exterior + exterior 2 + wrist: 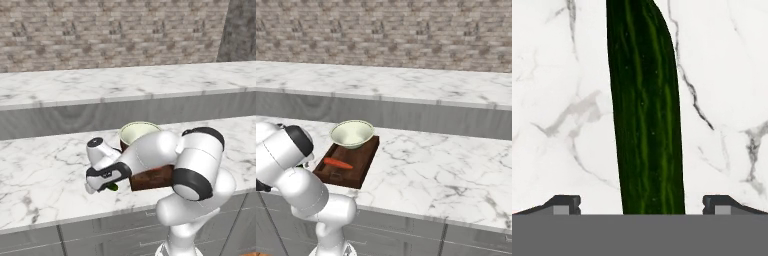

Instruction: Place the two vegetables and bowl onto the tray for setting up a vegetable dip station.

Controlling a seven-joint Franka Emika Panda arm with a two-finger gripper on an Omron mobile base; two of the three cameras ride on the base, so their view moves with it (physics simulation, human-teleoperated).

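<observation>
Plainly unlabelled, the cucumber (646, 110) lies between the wide-spread tool (642, 204) tips.

My white Franka arm (192, 165) is folded low over the counter edge, elbow up, forearm reaching left and down in the left base view. Two-finger gripper (641, 204) points straight down, jaws spread wide, both dark fingertips (562, 204) level with each other. I see nothing clamped between them. In the right base view the arm's elbow sits at far left.
</observation>
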